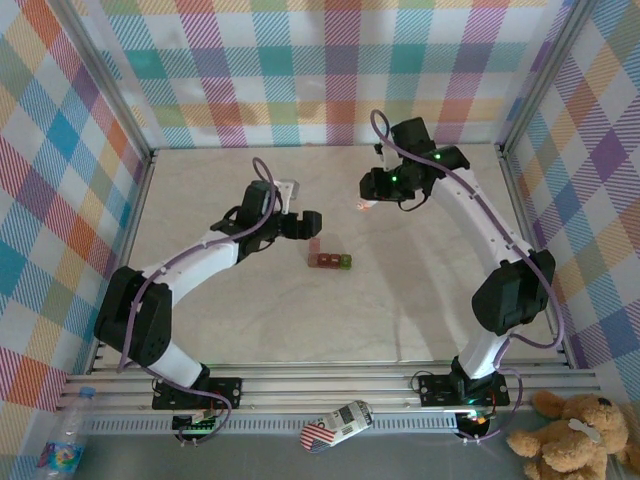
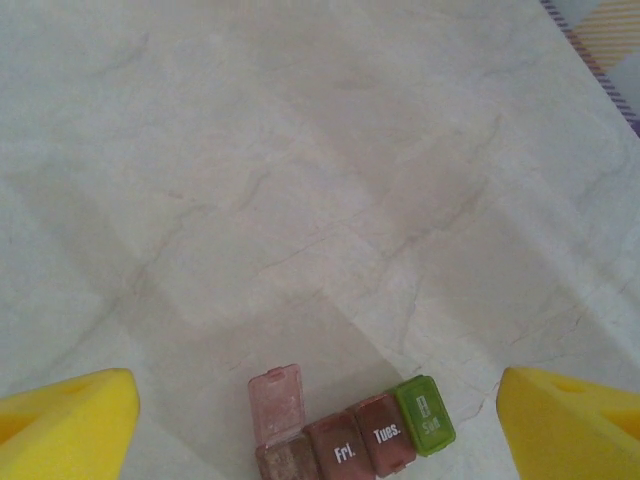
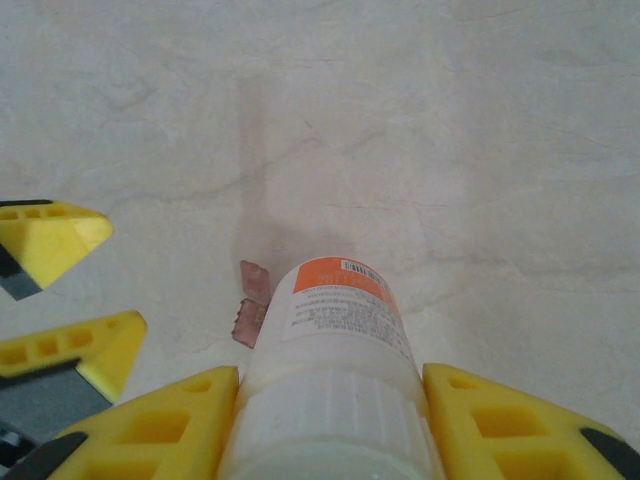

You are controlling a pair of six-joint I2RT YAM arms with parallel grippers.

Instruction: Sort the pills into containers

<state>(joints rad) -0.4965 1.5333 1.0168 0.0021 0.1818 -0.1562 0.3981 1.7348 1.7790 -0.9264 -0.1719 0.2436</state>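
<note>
Plaid-walled enclosure over a pale marble-patterned desk [image 1: 250,330], top view: the left hand [image 1: 308,232] hangs just behind the row of four joined plastic containers [image 1: 329,260], three dark red and one green, at mid-desk, with the right hand [image 1: 368,200] farther back. Left wrist view: yellow fingers [image 2: 70,420] spread wide either side of the row, whose end lid [image 2: 276,402] stands open, probably to receive pills. Right wrist view: the right hand's yellow fingers [image 3: 180,420] clamp a white plastic bottle with an orange label [image 3: 335,330] near that lid, presumably the pill source.

Overhead and close left-wrist views both overlook the containers [image 1: 329,261].
</note>
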